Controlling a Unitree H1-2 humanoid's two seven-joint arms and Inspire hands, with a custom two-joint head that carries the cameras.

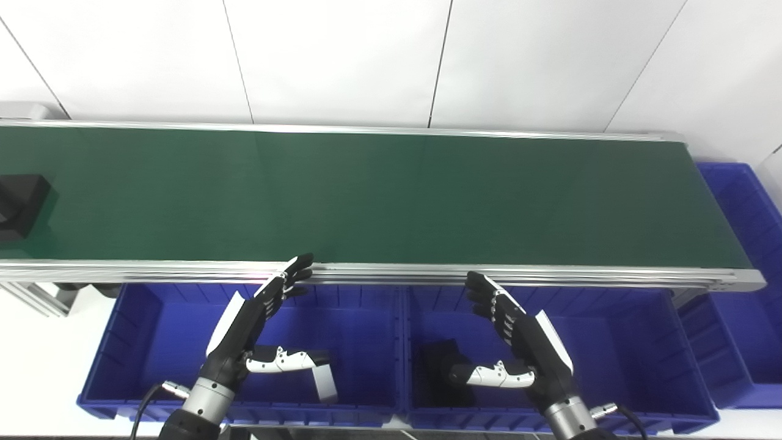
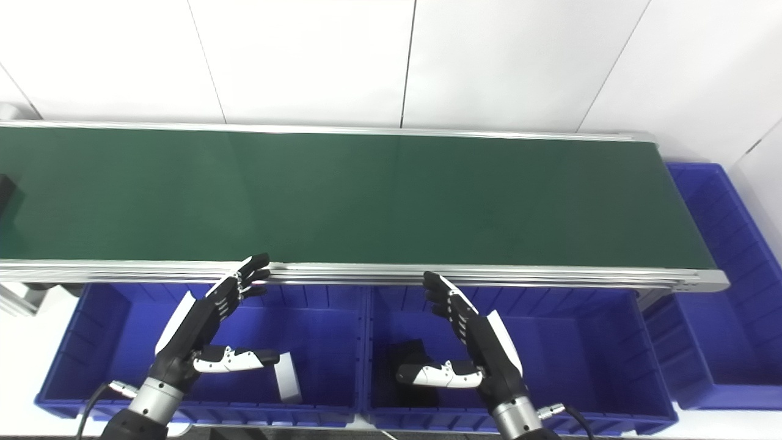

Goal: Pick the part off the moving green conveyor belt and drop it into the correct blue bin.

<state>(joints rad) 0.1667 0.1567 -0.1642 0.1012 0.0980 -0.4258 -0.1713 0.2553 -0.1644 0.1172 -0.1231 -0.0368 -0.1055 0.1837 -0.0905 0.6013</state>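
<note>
Fingers (image 1: 287, 278) apart; boxy black part (image 1: 21, 205)

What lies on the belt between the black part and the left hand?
Only bare green belt between black part and left hand, in the left eye view.

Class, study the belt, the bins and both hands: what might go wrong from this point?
1. The black part sits at the belt's far left edge, away from both hands; a late reach may miss it.
2. The left robot hand and right robot hand hover open over the bins, fingertips near the belt's rail, so a quick lift might clip it.
3. The left bin holds a white piece, the right bin a black one; mis-sorting is possible.
</note>
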